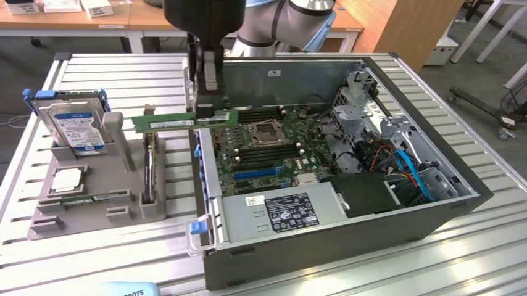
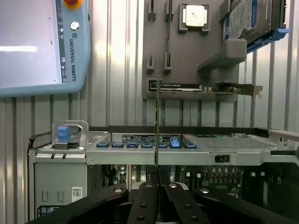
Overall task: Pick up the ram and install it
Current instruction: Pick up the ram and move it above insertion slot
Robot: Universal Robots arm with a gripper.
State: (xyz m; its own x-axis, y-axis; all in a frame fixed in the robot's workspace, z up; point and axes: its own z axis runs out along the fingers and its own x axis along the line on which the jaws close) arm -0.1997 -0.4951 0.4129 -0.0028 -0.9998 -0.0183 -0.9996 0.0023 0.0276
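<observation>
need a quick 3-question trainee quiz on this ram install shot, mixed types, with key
1. True or false: the ram stick lies on the grey tray.
2. The gripper has its fingers shut on: A) nothing B) the ram stick C) a screw.
3. In the exterior view, on which side of the open computer case does the grey tray stand?
Key: 1 false, it is held in the air; 2 B; 3 left.
</observation>
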